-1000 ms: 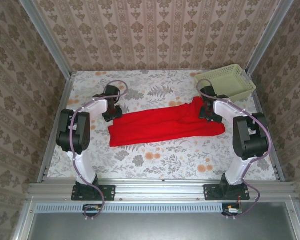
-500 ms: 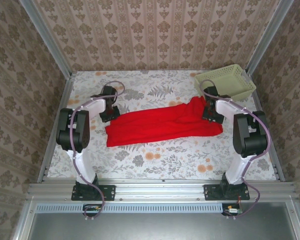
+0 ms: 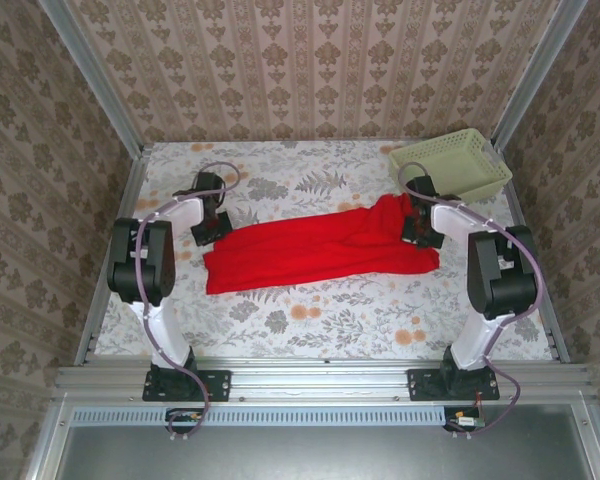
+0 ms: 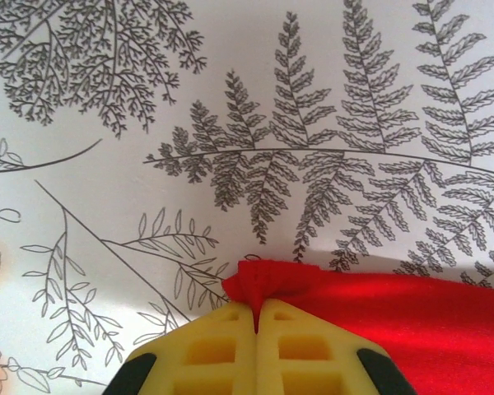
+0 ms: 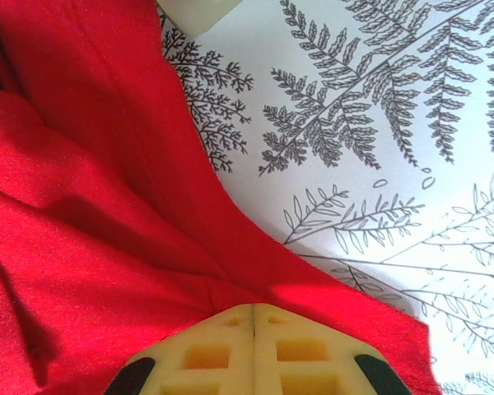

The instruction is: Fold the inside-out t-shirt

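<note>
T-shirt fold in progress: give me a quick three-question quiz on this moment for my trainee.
1. True or false: the left gripper and the right gripper are both shut on the t-shirt.
2. The basket stands: A) at the far right corner of the table; B) at its far left corner; C) on the t-shirt.
3. Fill in: the t-shirt end nearer the basket is held by the ___ gripper.
Key: 1 true; 2 A; 3 right.
</note>
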Controlling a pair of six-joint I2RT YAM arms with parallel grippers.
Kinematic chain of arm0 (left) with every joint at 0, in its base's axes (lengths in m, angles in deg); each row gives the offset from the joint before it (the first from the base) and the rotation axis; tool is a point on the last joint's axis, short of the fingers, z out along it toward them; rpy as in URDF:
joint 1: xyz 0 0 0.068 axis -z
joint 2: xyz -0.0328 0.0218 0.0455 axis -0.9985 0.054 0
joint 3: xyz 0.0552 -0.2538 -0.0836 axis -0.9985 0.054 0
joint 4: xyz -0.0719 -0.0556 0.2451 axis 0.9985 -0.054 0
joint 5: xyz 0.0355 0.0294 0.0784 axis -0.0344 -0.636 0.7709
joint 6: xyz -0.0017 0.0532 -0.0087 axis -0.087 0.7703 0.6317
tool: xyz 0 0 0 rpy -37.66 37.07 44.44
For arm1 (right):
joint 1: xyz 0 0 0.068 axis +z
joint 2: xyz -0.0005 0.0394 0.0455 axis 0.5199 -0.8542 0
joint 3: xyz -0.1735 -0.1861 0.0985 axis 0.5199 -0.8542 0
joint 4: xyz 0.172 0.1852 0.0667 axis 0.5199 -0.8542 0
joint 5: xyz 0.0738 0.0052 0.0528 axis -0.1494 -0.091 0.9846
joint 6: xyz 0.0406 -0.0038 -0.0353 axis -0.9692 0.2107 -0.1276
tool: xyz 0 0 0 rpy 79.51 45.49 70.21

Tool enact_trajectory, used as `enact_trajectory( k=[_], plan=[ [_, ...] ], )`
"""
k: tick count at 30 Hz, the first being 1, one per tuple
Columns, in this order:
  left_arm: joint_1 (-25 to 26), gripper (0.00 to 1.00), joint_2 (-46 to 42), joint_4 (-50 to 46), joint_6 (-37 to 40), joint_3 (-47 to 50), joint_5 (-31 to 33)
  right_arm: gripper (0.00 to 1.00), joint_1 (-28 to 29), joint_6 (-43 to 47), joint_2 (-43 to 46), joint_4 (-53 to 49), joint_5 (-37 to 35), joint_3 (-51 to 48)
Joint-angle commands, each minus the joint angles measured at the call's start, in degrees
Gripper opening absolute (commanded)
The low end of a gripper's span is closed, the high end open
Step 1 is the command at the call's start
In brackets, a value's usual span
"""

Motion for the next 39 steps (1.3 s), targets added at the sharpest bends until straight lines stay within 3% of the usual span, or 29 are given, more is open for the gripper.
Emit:
enact_trajectory(
  k=[1,11,27,33,39],
  plan=[
    [-1.67,0.01,-0.93,-3.53,-0.12,1.81,2.23,0.00,0.06,-0.92,5.23,-0.49,-2.59,-1.55],
    [-2.96,0.00,-1.63,-3.53,0.06,2.82,2.61,0.00,0.06,-2.64,13.74,-1.03,-7.34,-6.26],
    [-4.40,0.04,-4.23,-4.55,0.39,3.36,3.84,0.00,1.98,-3.16,7.41,-1.17,-7.76,-4.56],
    [-5.13,0.04,-5.37,-6.67,0.07,1.87,5.65,0.00,3.14,-5.91,8.79,-3.95,-13.19,-4.27],
    [-6.68,0.04,-5.32,-6.80,-0.10,2.23,5.55,0.00,3.22,-6.55,11.59,-3.09,-13.11,-6.08]
  ],
)
